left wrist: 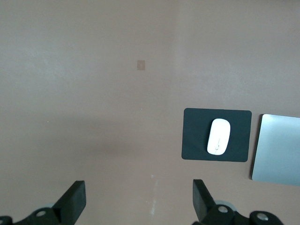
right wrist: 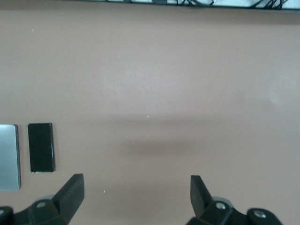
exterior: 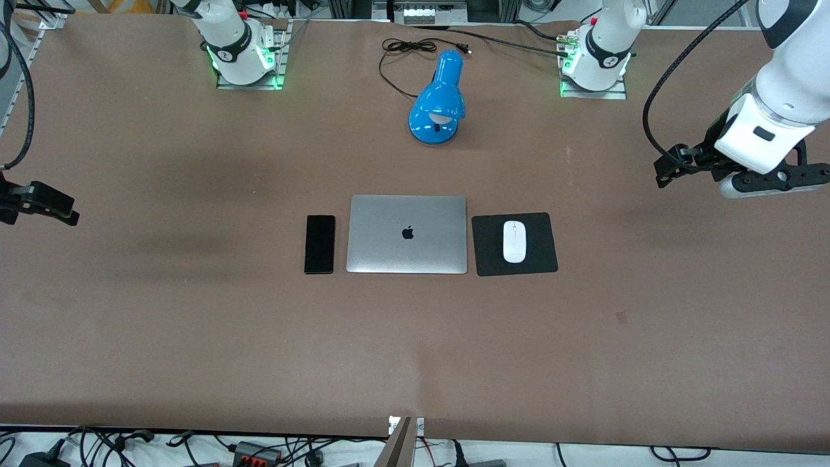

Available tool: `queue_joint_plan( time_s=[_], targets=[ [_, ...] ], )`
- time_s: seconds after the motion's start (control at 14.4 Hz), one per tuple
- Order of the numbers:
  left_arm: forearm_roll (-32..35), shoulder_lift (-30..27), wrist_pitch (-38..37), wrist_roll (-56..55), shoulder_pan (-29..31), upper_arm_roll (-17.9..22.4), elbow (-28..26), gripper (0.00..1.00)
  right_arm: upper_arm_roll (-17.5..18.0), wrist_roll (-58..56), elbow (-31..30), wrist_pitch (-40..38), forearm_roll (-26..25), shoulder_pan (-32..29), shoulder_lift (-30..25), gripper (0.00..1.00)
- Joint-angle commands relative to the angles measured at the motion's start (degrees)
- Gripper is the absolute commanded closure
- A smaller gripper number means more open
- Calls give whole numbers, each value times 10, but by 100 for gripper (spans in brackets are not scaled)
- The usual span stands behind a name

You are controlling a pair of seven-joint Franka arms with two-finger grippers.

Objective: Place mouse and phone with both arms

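On my feed the closed laptop (exterior: 407, 234) sits mid-desk (exterior: 194, 324). The phone (exterior: 320, 244) lies just beside it toward the right arm's end, its long axis running toward the bases; the mouse (exterior: 514, 241) lies likewise on the mouse pad (exterior: 486, 253) at the laptop's left-arm side. Farther back stands a blue lamp (exterior: 438, 100). The left end effector (left wrist: 138, 199) and the right end effector (right wrist: 136, 192) hover spread over bare desk at their own ends.

- The mouse (exterior: 514, 241), small, white and glossy, lies flat on a black pad (exterior: 514, 244).
- The phone (exterior: 320, 244), slim and black, lies flat on the surface (exterior: 194, 311), seemingly screen up.
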Motion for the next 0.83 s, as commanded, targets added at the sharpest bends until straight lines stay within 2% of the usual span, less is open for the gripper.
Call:
queue_joint_plan(
  time_s=[0.0, 0.35, 0.76],
  targets=[
    [-13, -8, 9, 10, -6, 9, -11, 0, 3, -6, -56, 3, 2, -1, -38, 0],
    [-13, -9, 11, 11, -2, 9, -11, 0, 2, -3, -222, 74, 4, -1, -148, 0],
    [-12, -8, 12, 12, -2, 10, -9, 0, 5, -3, -229, 69, 9, 2, -160, 0]
  ],
)
